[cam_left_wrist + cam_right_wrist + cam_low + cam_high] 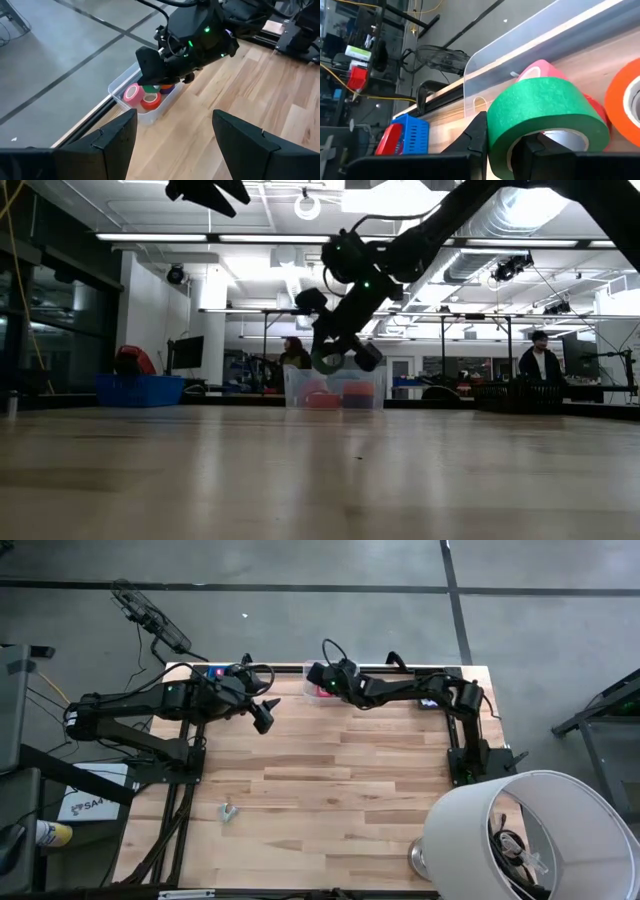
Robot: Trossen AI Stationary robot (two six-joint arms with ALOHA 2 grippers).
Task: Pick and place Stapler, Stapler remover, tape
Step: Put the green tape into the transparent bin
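Note:
A green tape roll [545,112] hangs in my right gripper [502,137], just above a clear plastic bin [312,690] at the table's far edge. A pink roll [132,93], a red roll [150,101] and a purple roll [167,88] lie in the bin. The small silvery stapler remover [229,811] lies on the wood near the table's left front. My left gripper [265,716] hovers open high over the table, left of the bin, with nothing between its fingers. The stapler does not show plainly. My right gripper has the green roll's wall [497,135] between its fingers, one finger [535,150] inside the core and one finger [476,132] outside. It comes slanting down from the table's right. The roll is lifted clear, tilted, over the bin [335,392].
A blue basket [140,390] with a red item stands at the far left corner. A large white lampshade [540,830] covers the near right corner. Bare wood [330,790] fills the table's middle. People [540,360] stand in the room beyond.

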